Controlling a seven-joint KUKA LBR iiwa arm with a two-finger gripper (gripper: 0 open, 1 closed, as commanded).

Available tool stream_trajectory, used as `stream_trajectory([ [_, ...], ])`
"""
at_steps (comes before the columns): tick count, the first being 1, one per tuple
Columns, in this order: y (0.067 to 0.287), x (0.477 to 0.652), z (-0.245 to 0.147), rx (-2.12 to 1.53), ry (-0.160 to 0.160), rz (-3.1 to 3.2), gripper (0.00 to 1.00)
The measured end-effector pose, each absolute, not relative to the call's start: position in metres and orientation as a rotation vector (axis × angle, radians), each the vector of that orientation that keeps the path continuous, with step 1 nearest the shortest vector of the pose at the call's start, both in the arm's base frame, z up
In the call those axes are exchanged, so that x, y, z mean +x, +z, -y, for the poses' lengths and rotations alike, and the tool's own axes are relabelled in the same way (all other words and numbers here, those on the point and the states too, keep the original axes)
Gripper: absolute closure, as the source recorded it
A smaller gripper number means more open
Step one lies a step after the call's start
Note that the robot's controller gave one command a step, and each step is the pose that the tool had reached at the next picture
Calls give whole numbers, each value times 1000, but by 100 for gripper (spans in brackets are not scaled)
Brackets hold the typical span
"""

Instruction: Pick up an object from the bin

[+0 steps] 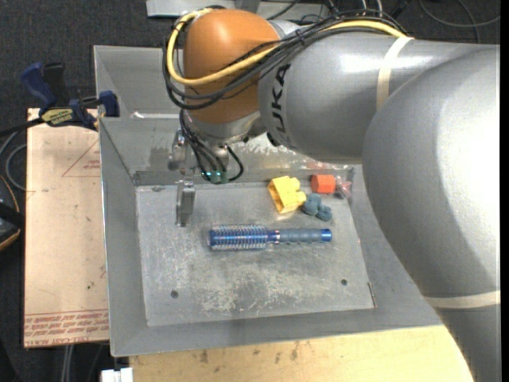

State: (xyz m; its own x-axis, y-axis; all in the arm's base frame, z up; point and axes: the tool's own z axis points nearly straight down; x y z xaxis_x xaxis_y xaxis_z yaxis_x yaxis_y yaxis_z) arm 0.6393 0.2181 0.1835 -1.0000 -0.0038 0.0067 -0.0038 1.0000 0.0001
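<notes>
The gripper [185, 210] was seen low over bare floor near the far left corner of the bin [119, 213]; whether it was open or closed could not be told. A blue round hairbrush [266, 237] was laid near it, mid-floor, and a yellow block [286, 193] beyond, toward the far edge.

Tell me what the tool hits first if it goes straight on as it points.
Probably the tool meets the bare floor of the grey metal bin, toward the view's upper left. The blue bristled hairbrush lies off that line, though depth is unclear.
</notes>
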Motion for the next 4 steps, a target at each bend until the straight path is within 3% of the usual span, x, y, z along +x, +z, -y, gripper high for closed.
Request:
stream_trajectory([
  [1, 75, 624, -167, -98, -4, 3142, 0],
  [2, 89, 614, -85, -417, 2, 3114, 0],
  [3, 75, 579, -48, -641, -14, 3091, 0],
  [4, 76, 580, -48, -646, -13, 3096, 100],
])
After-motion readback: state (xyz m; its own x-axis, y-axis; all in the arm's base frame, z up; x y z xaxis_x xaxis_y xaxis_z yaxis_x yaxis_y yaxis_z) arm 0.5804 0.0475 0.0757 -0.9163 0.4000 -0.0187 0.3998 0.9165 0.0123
